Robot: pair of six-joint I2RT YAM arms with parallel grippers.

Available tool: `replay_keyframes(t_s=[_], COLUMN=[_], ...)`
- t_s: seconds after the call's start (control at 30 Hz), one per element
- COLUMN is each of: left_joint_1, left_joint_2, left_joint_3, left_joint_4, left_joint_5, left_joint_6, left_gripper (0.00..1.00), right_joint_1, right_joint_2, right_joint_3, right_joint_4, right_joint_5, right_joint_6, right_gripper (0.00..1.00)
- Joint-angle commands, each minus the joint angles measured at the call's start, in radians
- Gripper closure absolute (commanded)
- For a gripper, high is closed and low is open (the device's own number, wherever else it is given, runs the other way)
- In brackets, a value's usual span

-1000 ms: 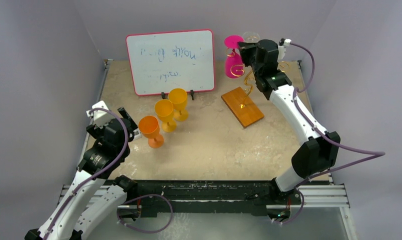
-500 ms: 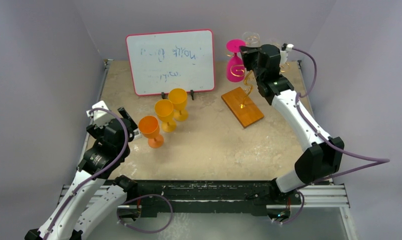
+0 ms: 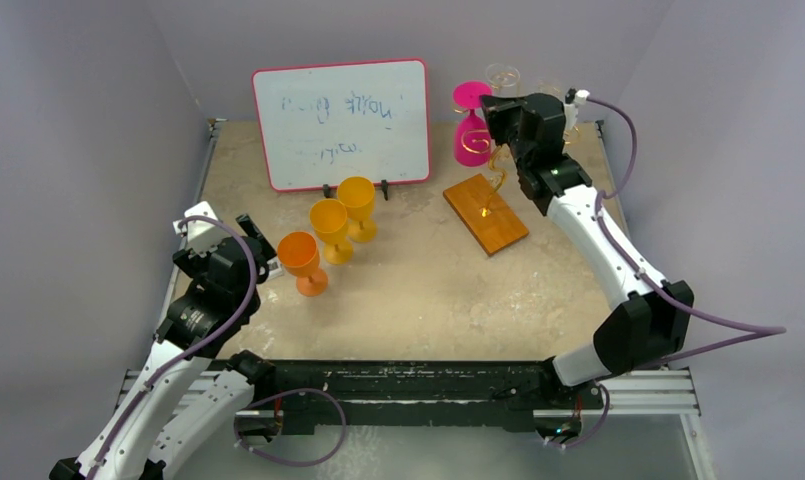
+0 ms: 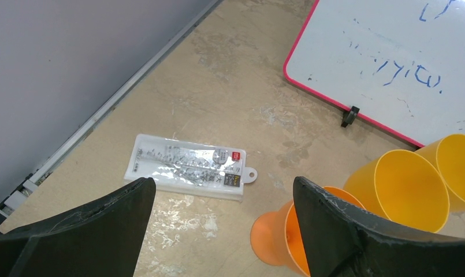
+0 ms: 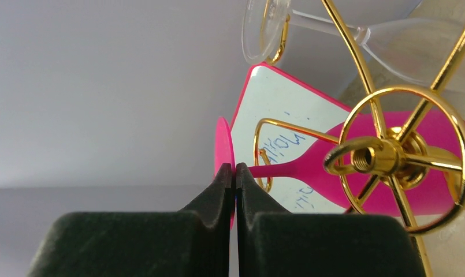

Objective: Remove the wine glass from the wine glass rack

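Observation:
A pink wine glass (image 3: 470, 140) hangs upside down on the wine glass rack (image 3: 485, 214), a gold wire stand on an orange-brown wooden base at the back right. In the right wrist view its stem (image 5: 302, 168) runs through a gold scroll arm (image 5: 263, 167) of the wine glass rack (image 5: 391, 156). My right gripper (image 5: 235, 173) is shut with the glass's thin pink foot (image 5: 222, 144) pinched between its fingers. A clear glass (image 5: 264, 29) hangs on another arm. My left gripper (image 4: 224, 187) stands open at the near left, holding nothing.
A red-framed whiteboard (image 3: 341, 122) stands at the back. Three orange cups (image 3: 302, 255) (image 3: 330, 222) (image 3: 357, 198) stand mid-table, the nearest just right of my left gripper (image 3: 258, 245). A flat plastic packet (image 4: 189, 173) lies on the table beyond the left fingers.
The right arm has shifted slightly toward the front, and the pink glass has moved a little with it. The left arm has not moved.

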Motion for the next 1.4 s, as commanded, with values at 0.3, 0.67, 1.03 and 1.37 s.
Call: replay_keyframes(t_s=[0.3,0.67,1.03,1.37], left_joint_1=[0.007,0.007,0.007,0.006], left_joint_2=[-0.001,0.002,0.003,-0.058], left_joint_3=[0.008,0.006,0.012,0.040], left_joint_4=[0.012,0.013,0.011,-0.054], left_joint_5=[-0.024,-0.022,-0.023,-0.006], left_joint_6=[-0.012,-0.014,-0.023,-0.116], left_gripper=[0.09,0.08,0.08,0.08], right_joint_1=[0.011,0.011,0.015,0.038], right_joint_2=[-0.092,-0.084,-0.020,-0.085], right_joint_3=[-0.039,-0.039,0.043,0.016], right_joint_4=[0.103,0.140,0.175,0.213], right_joint_5=[-0.136,-0.355,-0.623,-1.068], right_joint_6=[-0.062,-0.188,-0.372,-0.671], right_gripper=[1.00,1.00,1.00,1.00])
